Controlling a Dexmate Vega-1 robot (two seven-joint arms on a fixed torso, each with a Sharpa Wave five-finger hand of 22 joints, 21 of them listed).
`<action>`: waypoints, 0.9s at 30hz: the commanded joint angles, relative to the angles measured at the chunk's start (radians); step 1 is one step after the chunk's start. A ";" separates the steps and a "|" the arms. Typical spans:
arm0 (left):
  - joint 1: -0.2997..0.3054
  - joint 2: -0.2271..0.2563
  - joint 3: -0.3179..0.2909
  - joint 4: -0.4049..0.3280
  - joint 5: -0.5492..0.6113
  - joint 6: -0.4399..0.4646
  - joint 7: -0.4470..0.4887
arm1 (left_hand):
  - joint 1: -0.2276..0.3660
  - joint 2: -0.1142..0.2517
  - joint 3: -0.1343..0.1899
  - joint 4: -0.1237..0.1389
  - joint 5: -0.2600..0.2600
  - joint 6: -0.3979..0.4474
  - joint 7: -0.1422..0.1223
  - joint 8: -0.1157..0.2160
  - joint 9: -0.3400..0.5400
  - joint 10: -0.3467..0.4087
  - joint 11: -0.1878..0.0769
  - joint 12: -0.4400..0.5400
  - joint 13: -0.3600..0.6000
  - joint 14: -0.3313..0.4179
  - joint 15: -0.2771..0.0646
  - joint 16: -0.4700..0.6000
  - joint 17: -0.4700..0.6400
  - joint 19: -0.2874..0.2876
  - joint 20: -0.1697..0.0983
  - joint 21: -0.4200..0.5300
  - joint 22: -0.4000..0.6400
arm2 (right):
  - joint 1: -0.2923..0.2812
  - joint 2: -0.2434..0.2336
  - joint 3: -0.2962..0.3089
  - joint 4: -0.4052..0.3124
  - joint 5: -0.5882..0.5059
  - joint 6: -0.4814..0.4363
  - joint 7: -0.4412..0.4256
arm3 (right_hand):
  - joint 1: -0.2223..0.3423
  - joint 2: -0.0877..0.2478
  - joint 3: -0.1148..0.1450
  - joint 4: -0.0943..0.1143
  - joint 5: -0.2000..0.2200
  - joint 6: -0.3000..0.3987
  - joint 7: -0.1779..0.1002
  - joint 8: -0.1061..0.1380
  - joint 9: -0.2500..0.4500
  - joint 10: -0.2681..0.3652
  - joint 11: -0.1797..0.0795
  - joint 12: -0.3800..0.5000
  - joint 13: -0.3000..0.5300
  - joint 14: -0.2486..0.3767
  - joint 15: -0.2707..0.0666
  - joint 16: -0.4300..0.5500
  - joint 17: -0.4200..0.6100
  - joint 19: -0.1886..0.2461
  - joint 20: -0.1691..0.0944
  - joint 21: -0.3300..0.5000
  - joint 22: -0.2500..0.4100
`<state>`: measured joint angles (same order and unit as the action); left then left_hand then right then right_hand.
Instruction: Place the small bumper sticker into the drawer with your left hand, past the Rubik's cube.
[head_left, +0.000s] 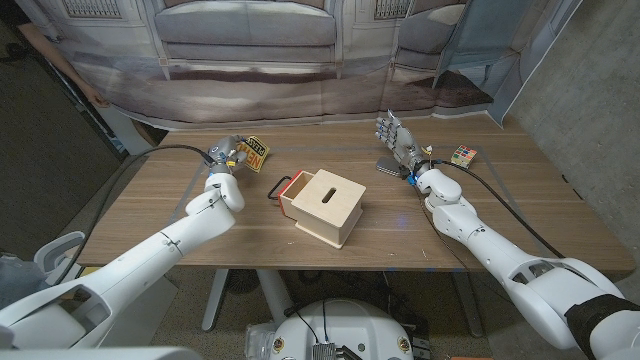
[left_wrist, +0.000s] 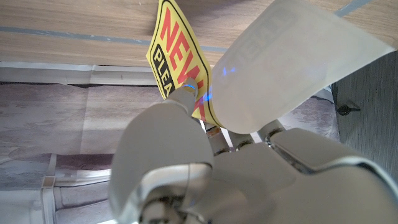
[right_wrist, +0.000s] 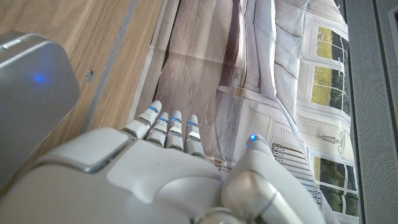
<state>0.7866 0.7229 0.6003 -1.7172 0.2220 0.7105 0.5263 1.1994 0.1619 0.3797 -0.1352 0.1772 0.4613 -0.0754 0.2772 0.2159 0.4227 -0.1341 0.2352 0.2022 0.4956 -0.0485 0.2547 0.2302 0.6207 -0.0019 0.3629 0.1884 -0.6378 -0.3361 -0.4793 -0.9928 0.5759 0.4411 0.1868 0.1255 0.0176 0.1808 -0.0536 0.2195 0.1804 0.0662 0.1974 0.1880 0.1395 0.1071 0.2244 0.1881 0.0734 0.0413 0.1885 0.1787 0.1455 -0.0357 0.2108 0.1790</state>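
The left hand (head_left: 226, 156) pinches the yellow bumper sticker (head_left: 256, 153) between its fingers (left_wrist: 180, 99), held above the table's (head_left: 200, 240) far left, left of the wooden drawer box (head_left: 325, 206). The right hand (head_left: 395, 138) stands upright, fingers spread and empty, near the Rubik's cube (head_left: 462, 156)

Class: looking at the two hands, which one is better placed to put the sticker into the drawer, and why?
The left hand: it already holds the yellow sticker, just beside the box's slightly open red drawer. The right hand stands open and empty across the box.
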 joint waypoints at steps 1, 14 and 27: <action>0.023 0.042 -0.011 -0.052 0.011 -0.005 -0.022 | 0.001 -0.009 0.001 0.006 -0.002 0.002 -0.003 -0.002 0.003 0.006 0.000 -0.001 0.003 -0.003 -0.081 -0.003 0.006 -0.007 -0.002 0.001 0.002 | -0.014 -0.010 0.003 -0.028 0.000 -0.012 -0.013 | 0.005 0.009 0.000 -0.003 0.000 0.009 -0.002 0.003 0.004 0.009 0.001 -0.002 0.002 0.007 0.000 0.000 0.003 0.011 0.001 -0.003 0.005; 0.042 0.070 -0.024 -0.079 0.022 -0.024 -0.040 | -0.002 -0.011 0.001 0.008 -0.002 0.003 -0.005 -0.004 0.003 0.006 0.000 -0.004 0.004 -0.002 -0.082 -0.005 0.007 -0.011 -0.001 0.001 0.002 | -0.015 -0.010 0.003 -0.029 0.002 -0.015 -0.013 | 0.005 0.010 0.000 -0.004 -0.001 0.010 -0.001 0.002 0.004 0.012 0.001 -0.002 0.002 0.008 -0.001 0.000 0.004 0.012 0.000 -0.004 0.005; 0.060 0.090 -0.042 -0.083 0.034 -0.087 -0.043 | -0.007 -0.015 -0.001 0.011 -0.002 0.006 -0.011 -0.007 0.003 0.009 0.000 -0.007 0.004 -0.001 -0.087 -0.008 0.008 -0.011 -0.001 0.001 0.002 | -0.007 -0.006 0.003 -0.010 0.003 -0.008 -0.002 | 0.005 0.010 -0.001 -0.004 -0.001 0.010 -0.002 0.002 0.004 0.013 0.002 -0.001 0.002 0.011 -0.001 0.000 0.004 0.013 -0.001 -0.004 0.005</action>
<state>0.8317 0.7971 0.5718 -1.7926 0.2455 0.6635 0.4861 1.1913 0.1539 0.3767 -0.1324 0.1772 0.4646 -0.0787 0.2736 0.2159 0.4227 -0.1341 0.2292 0.2022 0.4956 -0.0485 0.2509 0.2349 0.6133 -0.0054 0.3629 0.1883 -0.6506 -0.3451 -0.4761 -1.0176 0.5784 0.4287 0.1777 0.1255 0.0176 0.1780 -0.0564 0.2195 0.1804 0.0661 0.1974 0.1879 0.1449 0.1126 0.2244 0.1881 0.0733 0.0413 0.1885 0.1787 0.1493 -0.0395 0.2069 0.1790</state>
